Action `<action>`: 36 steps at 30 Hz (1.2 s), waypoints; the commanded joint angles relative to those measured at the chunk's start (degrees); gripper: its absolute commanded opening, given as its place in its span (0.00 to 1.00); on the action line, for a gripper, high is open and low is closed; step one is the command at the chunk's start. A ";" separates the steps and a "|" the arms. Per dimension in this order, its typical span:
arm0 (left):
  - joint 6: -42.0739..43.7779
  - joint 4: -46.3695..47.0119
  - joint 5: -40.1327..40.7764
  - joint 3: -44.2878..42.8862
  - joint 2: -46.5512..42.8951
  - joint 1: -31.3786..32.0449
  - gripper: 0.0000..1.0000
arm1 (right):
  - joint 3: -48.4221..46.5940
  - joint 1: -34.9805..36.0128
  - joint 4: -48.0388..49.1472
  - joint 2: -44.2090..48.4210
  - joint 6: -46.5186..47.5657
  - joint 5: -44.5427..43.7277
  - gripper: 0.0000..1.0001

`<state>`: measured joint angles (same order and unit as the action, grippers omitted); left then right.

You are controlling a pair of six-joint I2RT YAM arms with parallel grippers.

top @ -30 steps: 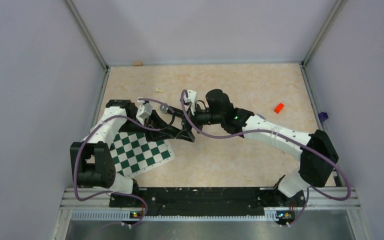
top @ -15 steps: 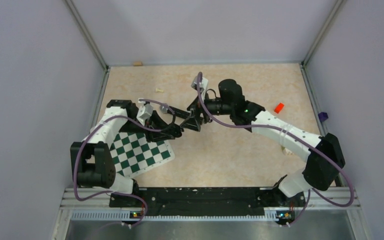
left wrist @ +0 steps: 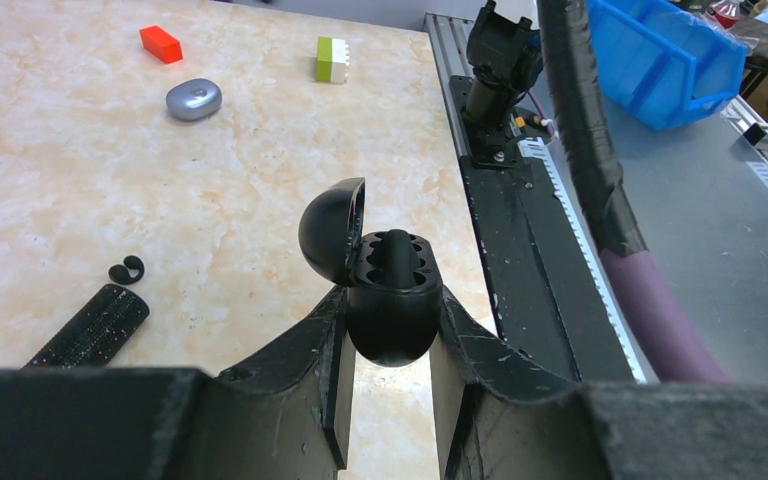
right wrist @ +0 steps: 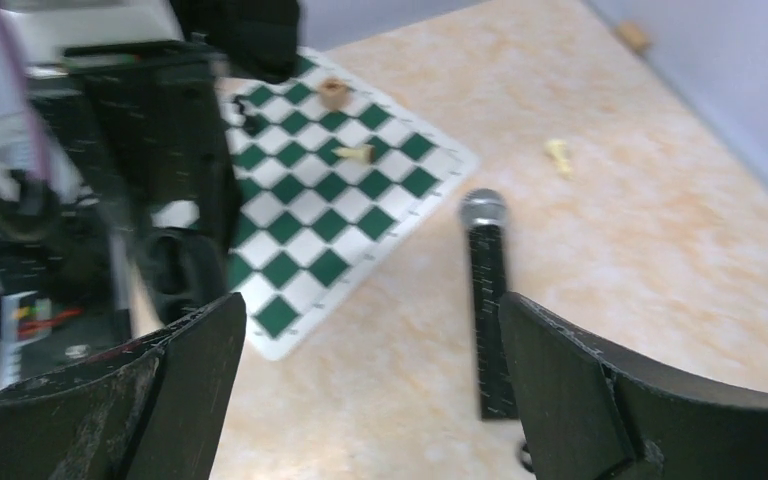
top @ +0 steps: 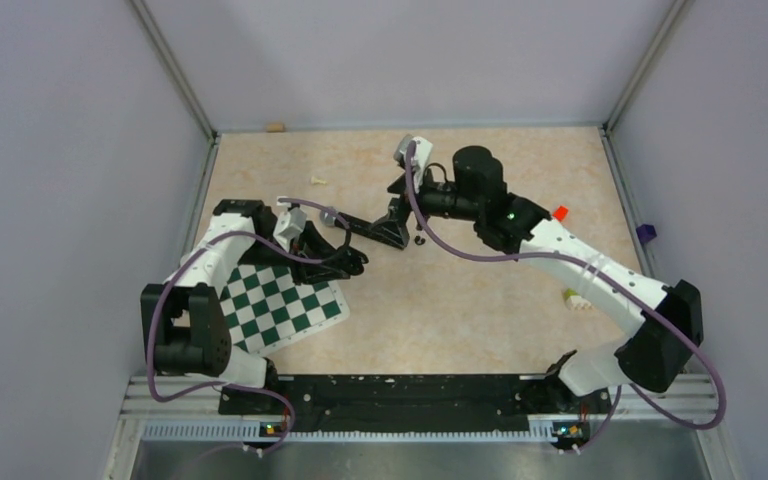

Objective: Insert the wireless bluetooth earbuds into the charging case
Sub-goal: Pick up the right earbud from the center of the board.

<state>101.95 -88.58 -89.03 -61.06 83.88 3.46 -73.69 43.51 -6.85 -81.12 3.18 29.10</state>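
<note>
Earbud (left wrist: 128, 270), one, black, loose on table (left wrist: 260, 180); one open charging case (left wrist: 392, 290) clamped in left claw (left wrist: 392, 335); right claw (right wrist: 370, 390) apart

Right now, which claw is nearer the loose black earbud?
Right. The right claw hangs beside the black earbud; the left claw sits farther off toward the chessboard, gripping the charging case.

My left pincer (left wrist: 390, 310) matte black; charging case (left wrist: 385, 265) glossy black. Earbud (left wrist: 127, 270) black. Desk (left wrist: 80, 180) beige, marbled with peach veins. Chessboard (right wrist: 320, 200) green-and-white checks, white border. Block (left wrist: 161, 43) red. Brick (left wrist: 332, 59) lime green and white. Oval pod (left wrist: 194, 99) silver-grey. Rod (right wrist: 487, 320) black, silver head. Cable (left wrist: 650, 290) purple. Bin (left wrist: 660, 45) blue.
</note>
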 commanded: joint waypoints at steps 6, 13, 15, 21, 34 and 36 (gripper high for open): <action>-0.19 -2.34 -3.93 -0.26 -3.88 -2.58 0.00 | 9.27 -3.08 3.03 -1.83 13.76 -18.22 0.88; -0.31 -2.33 -4.44 -0.05 -6.93 -6.74 0.00 | 13.23 -3.08 2.12 -7.37 28.77 -17.30 0.82; -0.33 -2.31 -4.68 0.14 -7.55 -7.62 0.00 | 15.82 -3.14 3.56 -7.27 34.75 -17.39 0.83; 0.04 -2.38 -5.20 0.74 -8.68 -9.04 0.00 | 25.15 -3.94 11.87 -6.30 47.51 -16.97 0.68; 0.51 -2.35 -5.45 1.19 -9.28 -9.35 0.00 | 30.04 -7.54 23.37 -11.01 56.43 -10.36 0.41; 0.53 -2.39 -5.44 1.27 -9.31 -9.41 0.00 | 28.83 -7.51 21.65 -12.74 58.08 -9.05 0.40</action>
<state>101.51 -88.68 -88.88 -60.29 76.23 -5.54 -42.81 36.53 13.02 -90.94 56.62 15.09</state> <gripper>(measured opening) 0.344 0.408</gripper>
